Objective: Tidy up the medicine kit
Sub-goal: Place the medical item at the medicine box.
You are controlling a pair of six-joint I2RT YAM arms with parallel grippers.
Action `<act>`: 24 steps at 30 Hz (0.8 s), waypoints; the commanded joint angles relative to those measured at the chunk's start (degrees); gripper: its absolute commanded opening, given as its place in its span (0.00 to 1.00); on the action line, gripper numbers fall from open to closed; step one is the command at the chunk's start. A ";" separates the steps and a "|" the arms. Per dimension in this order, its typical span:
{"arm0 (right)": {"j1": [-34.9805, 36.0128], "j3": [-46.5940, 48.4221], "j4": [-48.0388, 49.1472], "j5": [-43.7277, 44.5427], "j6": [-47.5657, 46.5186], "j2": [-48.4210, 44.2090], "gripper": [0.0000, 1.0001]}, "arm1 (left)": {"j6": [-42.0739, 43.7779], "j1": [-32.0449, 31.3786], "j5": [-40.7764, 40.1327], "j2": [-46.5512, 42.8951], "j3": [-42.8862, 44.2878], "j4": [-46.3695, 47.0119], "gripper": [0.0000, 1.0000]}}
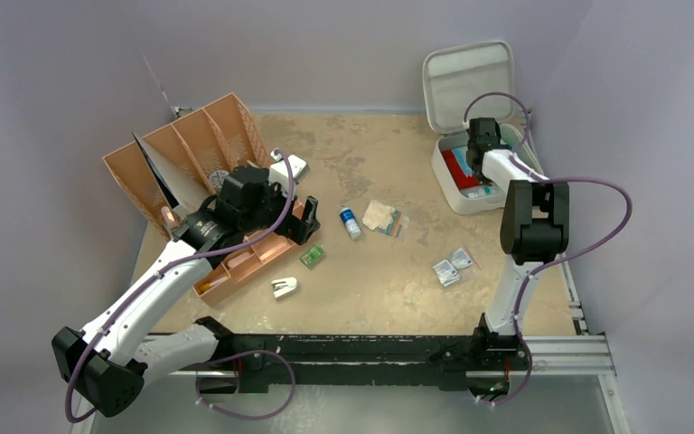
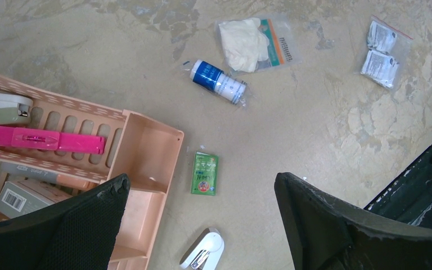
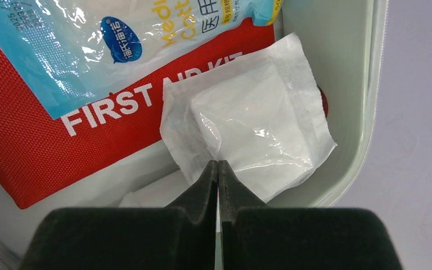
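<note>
The light grey medicine kit lies open at the back right, its lid standing up. Inside lie a red "FIRST AID KIT" pouch and a blue-and-clear cotton bag. My right gripper reaches into the kit, shut on the edge of a white gauze packet that rests on the pouch. My left gripper hangs open above the table with nothing between its fingers, over a green sachet and a white stapler.
A tan divided tray holding a pink item sits left of the sachet. A blue-white bottle, a bagged pair of gloves and small foil packets lie mid-table. A tall tan organizer leans at back left.
</note>
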 commanded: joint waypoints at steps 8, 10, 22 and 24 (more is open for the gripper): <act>-0.07 5.70 -2.01 1.76 2.13 0.82 0.04 | 0.09 -0.42 -0.66 -0.20 0.65 0.98 0.99; -0.06 6.10 -0.97 1.80 1.07 1.17 0.04 | 0.09 -0.39 -0.59 -0.18 0.65 0.99 0.99; -0.06 8.54 -1.75 1.98 2.99 3.11 0.10 | 0.16 -0.36 -1.57 -0.67 0.56 0.90 0.99; -0.06 8.43 -1.95 2.24 3.00 3.19 0.11 | 0.18 -0.38 -1.54 -0.67 0.56 0.79 0.99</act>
